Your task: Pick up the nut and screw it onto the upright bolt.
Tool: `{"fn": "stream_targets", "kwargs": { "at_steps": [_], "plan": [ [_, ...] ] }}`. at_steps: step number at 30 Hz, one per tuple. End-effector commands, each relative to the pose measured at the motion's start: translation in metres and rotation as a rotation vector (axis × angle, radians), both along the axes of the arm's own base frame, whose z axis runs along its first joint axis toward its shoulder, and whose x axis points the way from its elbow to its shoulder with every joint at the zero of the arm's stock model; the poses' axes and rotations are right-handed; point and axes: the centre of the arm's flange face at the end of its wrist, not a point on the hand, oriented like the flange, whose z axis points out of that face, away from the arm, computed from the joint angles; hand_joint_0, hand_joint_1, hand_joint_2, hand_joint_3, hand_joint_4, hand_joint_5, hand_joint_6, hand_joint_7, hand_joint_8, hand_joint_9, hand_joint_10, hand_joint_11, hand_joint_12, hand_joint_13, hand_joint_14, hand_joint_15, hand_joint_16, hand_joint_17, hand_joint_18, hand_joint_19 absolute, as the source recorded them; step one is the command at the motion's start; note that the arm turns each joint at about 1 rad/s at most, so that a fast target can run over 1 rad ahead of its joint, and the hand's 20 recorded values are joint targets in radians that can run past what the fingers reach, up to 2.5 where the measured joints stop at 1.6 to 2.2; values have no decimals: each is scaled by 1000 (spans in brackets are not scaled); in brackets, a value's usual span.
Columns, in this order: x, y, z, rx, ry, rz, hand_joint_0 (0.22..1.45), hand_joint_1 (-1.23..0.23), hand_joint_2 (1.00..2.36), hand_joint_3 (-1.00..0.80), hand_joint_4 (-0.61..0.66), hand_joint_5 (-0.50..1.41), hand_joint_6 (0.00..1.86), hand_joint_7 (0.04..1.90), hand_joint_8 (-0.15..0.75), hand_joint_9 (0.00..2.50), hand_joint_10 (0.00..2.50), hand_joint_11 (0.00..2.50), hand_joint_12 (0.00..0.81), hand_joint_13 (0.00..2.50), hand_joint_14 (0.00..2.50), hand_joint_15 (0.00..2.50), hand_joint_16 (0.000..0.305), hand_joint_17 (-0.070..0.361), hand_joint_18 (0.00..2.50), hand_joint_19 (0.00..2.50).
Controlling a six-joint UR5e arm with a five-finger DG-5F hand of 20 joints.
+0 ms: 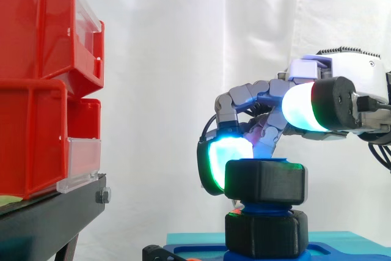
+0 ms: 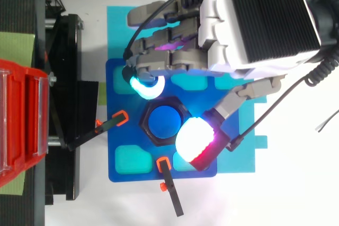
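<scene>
nut [image 1: 266, 181] sits on the upright blue bolt [image 2: 163, 121], started on the thread. a strip of blue thread shows between it and a lower nut [image 1: 266, 233] further down. the bolt stands on a blue plate [image 2: 143, 175] on the tabletop, and red bins [image 1: 36, 90] stand well apart to the side.

hand [image 1: 342, 68] comes in from the side and is partly open at the nut. curled fingers [image 1: 226, 157] hang by its far flank with one glowing pad close beside it. the thumb [image 1: 298, 107] rides higher, over the opposite rim seen from above, so the pads look uneven.

judgement: the step in hand is turning the nut down.
- drop the thumb onto a flat of the hexagon before the next twist.
- keep the wrist axis over the bolt centre.
- press down lightly so the thread doesn't cross.
- turn in short arcs, let go, and regrasp without lifting the nut.
- a tilted top face would mean back off and restart.

brands, labels, writing: none that i can read in either view.
</scene>
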Motion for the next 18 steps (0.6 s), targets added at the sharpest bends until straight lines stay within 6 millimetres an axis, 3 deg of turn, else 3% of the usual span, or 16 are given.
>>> {"fn": "stream_targets", "kwargs": {
  "at_steps": [1, 5, 8, 18],
  "plan": [
    [-1, -7, 0, 0, -1, -7, 538, -272, 1000, -500, 145, 27, 627, 1222, 271, 1163, 0, 0, 193, 827, 0, 0, 13, 29, 453, 0],
    [-1, -12, 2, 0, -7, -12, 539, -272, 1000, -500, 149, 29, 630, 1217, 271, 1195, 0, 0, 188, 849, 0, 0, 12, 27, 469, 0],
    [2, -12, 10, -3, -18, 1, 535, -267, 1000, -500, 193, 28, 500, 1434, 275, 1181, 0, 0, 199, 823, 0, 0, 13, 30, 456, 0],
    [13, 1, 30, -5, -64, 28, 507, -236, 1000, -500, 245, -91, 503, 822, 257, 935, 0, 0, 239, 673, 0, 0, 22, 50, 330, 0]
  ]
}}
